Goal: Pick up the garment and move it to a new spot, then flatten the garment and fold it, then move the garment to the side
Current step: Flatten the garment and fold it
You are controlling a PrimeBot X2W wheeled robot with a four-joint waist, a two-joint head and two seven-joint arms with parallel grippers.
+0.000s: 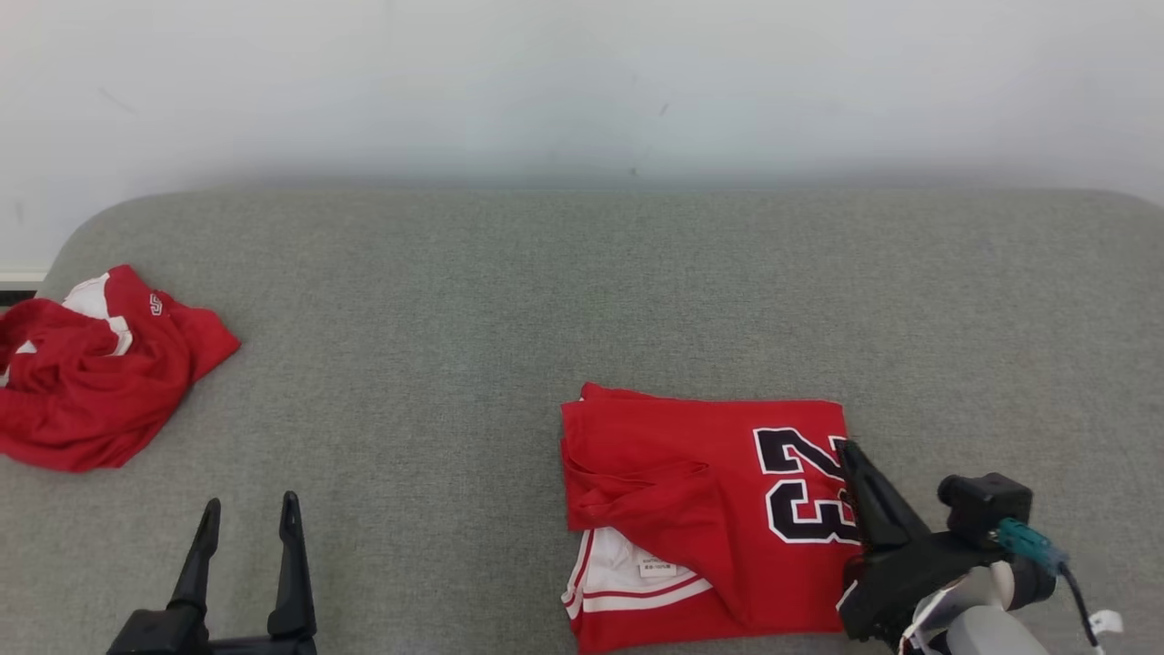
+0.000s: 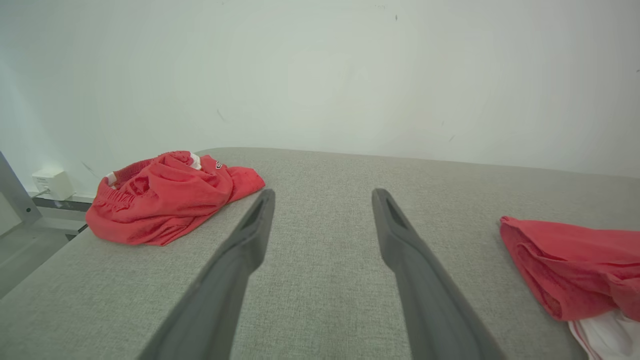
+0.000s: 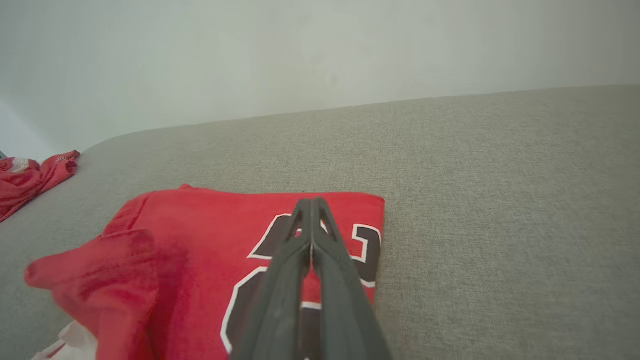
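The garment (image 1: 691, 491) is a red jersey with a dark number, folded into a rough rectangle on the grey padded surface (image 1: 509, 300), with a white-trimmed layer sticking out at its near edge. My right gripper (image 1: 850, 452) is shut, its fingertips over the jersey's right edge by the number. In the right wrist view the shut right gripper (image 3: 311, 202) lies over the printed number of the garment (image 3: 200, 235), with no cloth visible between the fingers. My left gripper (image 1: 250, 509) stands open and empty at the lower left, well apart from the garment (image 2: 575, 265).
A second, crumpled red and white cloth (image 1: 100, 373) lies at the surface's far left edge, beyond my left gripper (image 2: 322, 195). A pale wall rises behind the surface. A small white box (image 2: 52, 182) sits by the wall past the left edge.
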